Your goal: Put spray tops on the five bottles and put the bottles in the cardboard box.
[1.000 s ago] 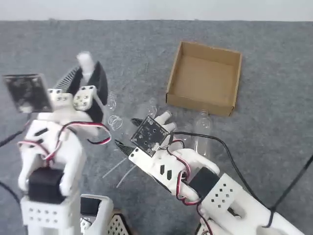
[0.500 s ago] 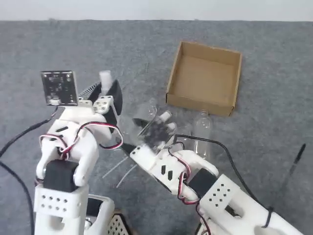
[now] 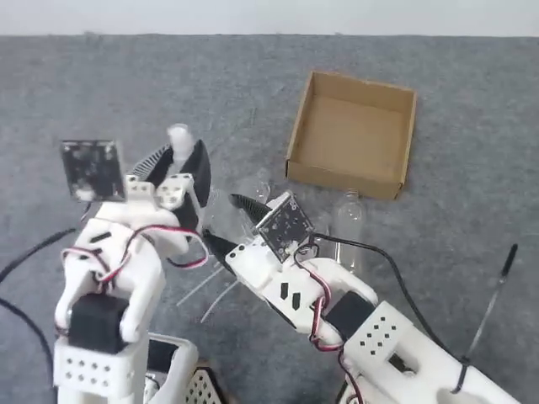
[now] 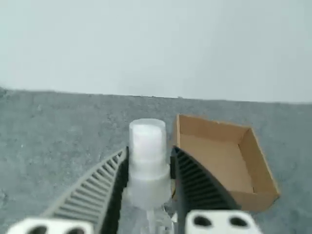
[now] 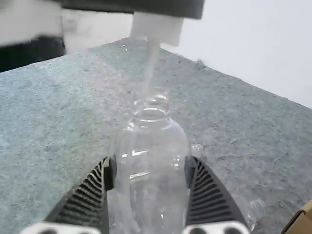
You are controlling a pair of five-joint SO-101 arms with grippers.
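While the left tool [image 3: 180,165] is closed on a white plastic spray top [image 3: 178,135], gripping its collar between the two ribbed black fingers [image 4: 192,180], the right tool [image 5: 149,166] clamps a clear plastic bottle [image 5: 151,146] by its body. The bottle stands upright with its open neck uppermost. Seen from the right wrist, the spray top [image 5: 157,24] hangs directly above that neck, and its thin pale dip tube [image 5: 150,63] runs down to the opening; whether the tip is already inside cannot be told. From above, both tools meet left of centre on the grey felt-covered table [image 3: 472,126], the left one nearer the far edge. The open brown cardboard box [image 3: 337,177] lies to the right of them, well apart from either tool, with nothing visible inside it. A second clear bottle [image 3: 348,215], uncapped, lies on its side just in front of the box's near wall. A third [image 3: 261,185] lies beside the box's near left corner.
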